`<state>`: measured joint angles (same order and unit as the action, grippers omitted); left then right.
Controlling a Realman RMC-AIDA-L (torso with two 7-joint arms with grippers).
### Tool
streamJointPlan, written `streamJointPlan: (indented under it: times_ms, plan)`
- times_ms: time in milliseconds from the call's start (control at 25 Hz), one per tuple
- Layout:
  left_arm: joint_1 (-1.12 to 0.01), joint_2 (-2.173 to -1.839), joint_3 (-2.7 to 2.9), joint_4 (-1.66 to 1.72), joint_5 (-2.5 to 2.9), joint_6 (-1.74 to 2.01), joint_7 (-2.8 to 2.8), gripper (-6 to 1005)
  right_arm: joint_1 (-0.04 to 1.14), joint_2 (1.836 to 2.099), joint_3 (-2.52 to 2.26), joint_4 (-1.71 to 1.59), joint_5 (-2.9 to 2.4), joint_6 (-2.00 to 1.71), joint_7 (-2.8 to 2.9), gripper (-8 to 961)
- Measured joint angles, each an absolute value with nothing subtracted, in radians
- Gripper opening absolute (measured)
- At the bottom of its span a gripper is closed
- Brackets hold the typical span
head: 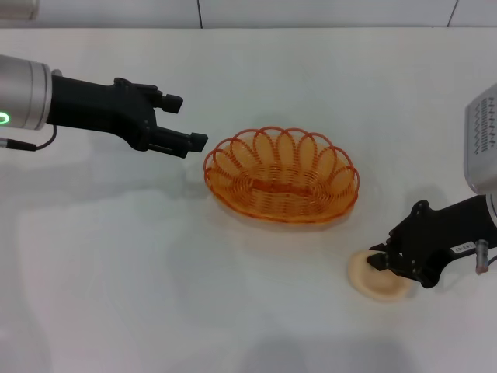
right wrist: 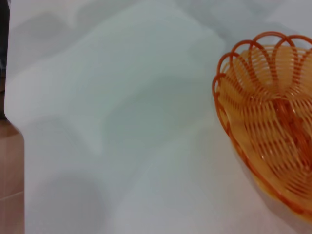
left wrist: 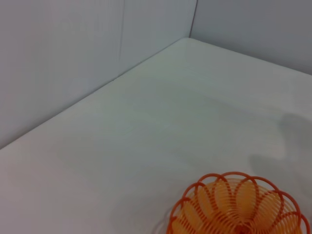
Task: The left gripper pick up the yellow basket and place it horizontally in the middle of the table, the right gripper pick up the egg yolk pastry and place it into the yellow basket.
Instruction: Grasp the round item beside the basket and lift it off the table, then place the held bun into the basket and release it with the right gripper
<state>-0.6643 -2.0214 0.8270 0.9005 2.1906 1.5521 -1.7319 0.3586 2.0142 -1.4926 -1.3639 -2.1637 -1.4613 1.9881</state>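
Note:
The yellow basket (head: 268, 167) stands upright and empty in the middle of the white table (head: 155, 272), its long side across the view. It also shows in the left wrist view (left wrist: 239, 204) and the right wrist view (right wrist: 273, 131). My left gripper (head: 183, 122) is open and empty, hovering just left of the basket's rim and apart from it. The egg yolk pastry (head: 365, 273) lies on the table to the front right of the basket. My right gripper (head: 380, 262) is down over the pastry's right side and hides part of it.
The table's back edge meets a grey wall (left wrist: 73, 58). In the right wrist view the table's edge and a strip of brown floor (right wrist: 9, 170) show. A white-grey part of the robot (head: 483, 144) stands at the right edge.

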Motion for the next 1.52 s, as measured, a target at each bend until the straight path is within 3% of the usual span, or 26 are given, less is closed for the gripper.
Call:
streamJointPlan:
  times_ms: [120,680,1080,1520]
  plan:
    - [-0.653,-2.02,0.822,0.9,2.185,1.55,-1.725,887,0.358,2.014,-1.49,-1.38,-2.144,-1.462,1.988,42]
    - [-0.585,-2.019,0.814,0.911,2.11,1.537,-1.683,887,0.36,2.014,-1.449,-1.595,-2.089,-1.497,2.07,39]
    - [-0.578,-2.034,0.817,0.909,2.097,1.539,-1.673,887,0.509,2.019,-1.572,-1.392,-2.053,-1.213,2.066,45]
    - [-0.578,-2.038,0.822,0.906,2.097,1.543,-1.67,887,0.568,2.023,-1.658,-1.242,-2.036,-1.019,2.065,88]
